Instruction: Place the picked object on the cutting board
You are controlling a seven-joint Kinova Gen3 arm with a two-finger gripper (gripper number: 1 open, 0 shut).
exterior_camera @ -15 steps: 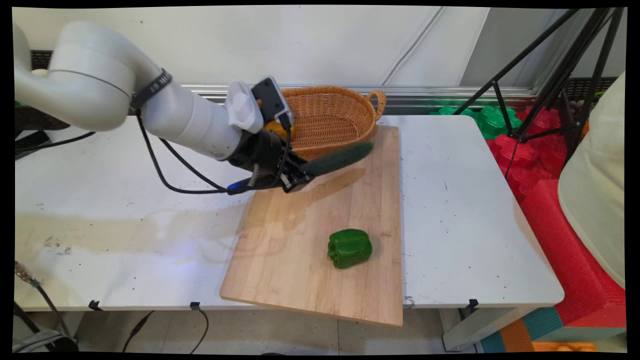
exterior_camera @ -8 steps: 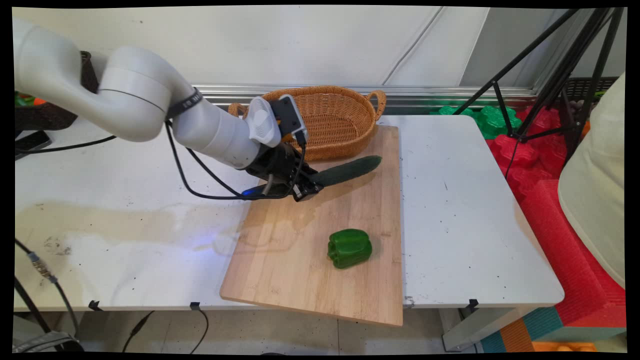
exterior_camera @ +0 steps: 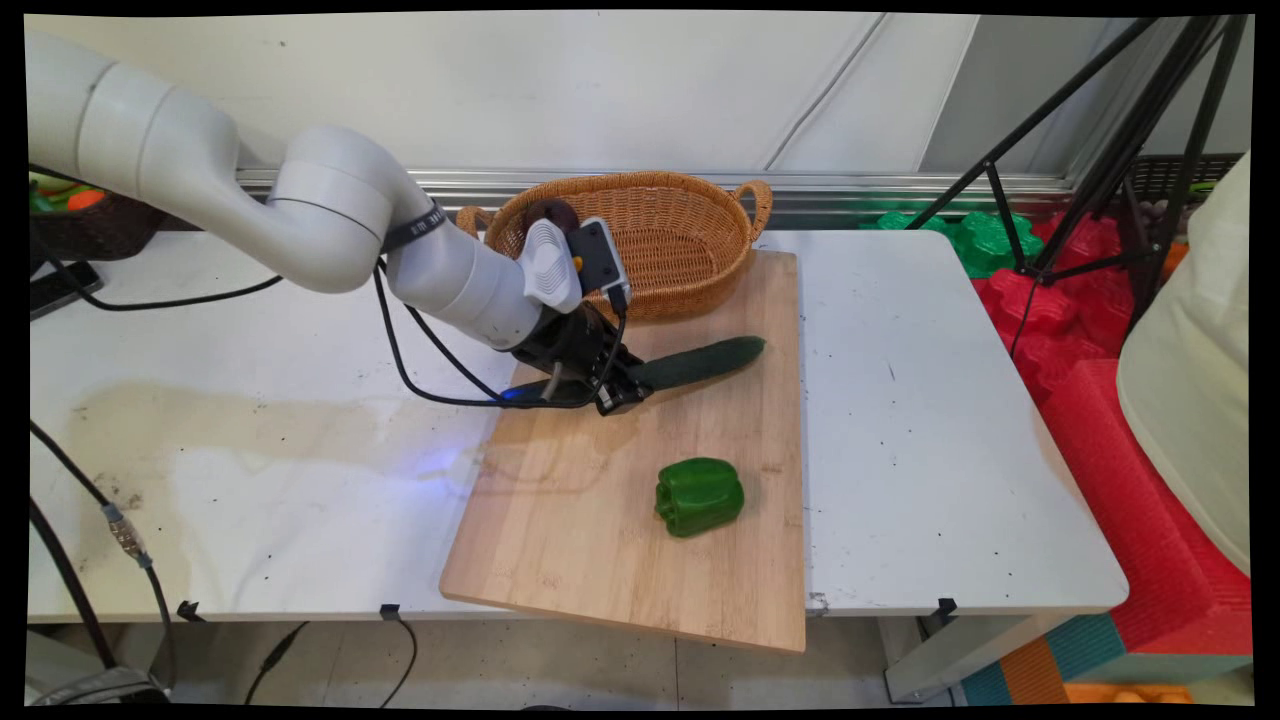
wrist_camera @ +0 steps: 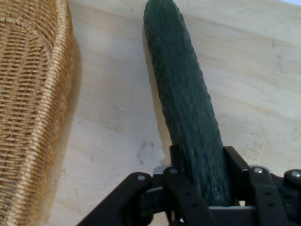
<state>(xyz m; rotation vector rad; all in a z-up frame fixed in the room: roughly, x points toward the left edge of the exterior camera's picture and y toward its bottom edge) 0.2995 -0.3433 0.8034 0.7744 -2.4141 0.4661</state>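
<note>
The cucumber (exterior_camera: 700, 361), clamped near its middle by the tool (wrist_camera: 200, 186), has been lowered beside the basket (exterior_camera: 655, 235) toward the cutting board's (exterior_camera: 600, 520) far edge.

Cucumber (wrist_camera: 188, 117) near end is covered by the hand (wrist_camera: 202, 188) linkage; far tip is cut off at hand view's top edge. Basket (exterior_camera: 660, 240) left rim is partly hidden behind the arm in main view. A dark round item (exterior_camera: 550, 213) by the rim cannot be identified.
</note>
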